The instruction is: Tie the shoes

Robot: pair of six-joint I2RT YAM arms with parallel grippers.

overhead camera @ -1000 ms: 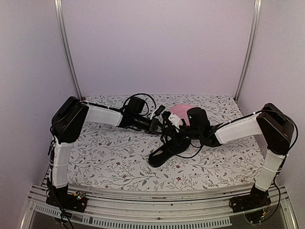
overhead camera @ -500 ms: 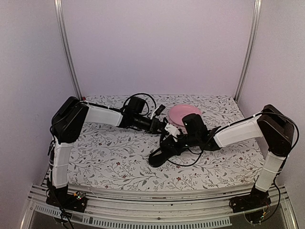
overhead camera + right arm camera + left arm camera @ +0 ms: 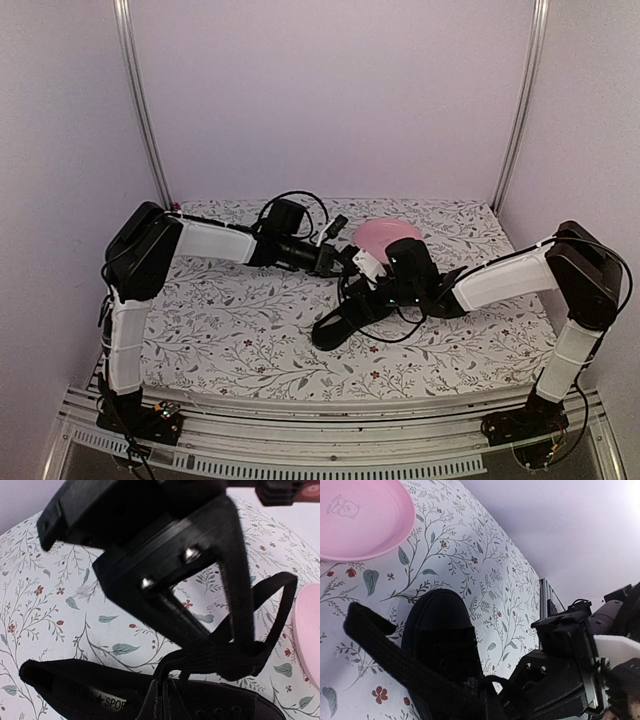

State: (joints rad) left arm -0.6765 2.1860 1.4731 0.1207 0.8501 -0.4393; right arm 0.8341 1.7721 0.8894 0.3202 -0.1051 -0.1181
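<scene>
Position: shoe (image 3: 345, 318) lies on the table (image 3: 230, 320), near the pink plate (image 3: 388, 233). My right claw (image 3: 239, 647) is clenched on a lace (image 3: 280, 600), loop lifted, probably for knotting. My left claw (image 3: 350, 262) hovers alongside; I cannot tell its grip.

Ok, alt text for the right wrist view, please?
The right gripper, close to the camera, has its fingertips closed on a black lace that loops up from a black shoe lying along the bottom edge. Behind them is a floral tablecloth, with the rim of a pink plate at the right.
</scene>
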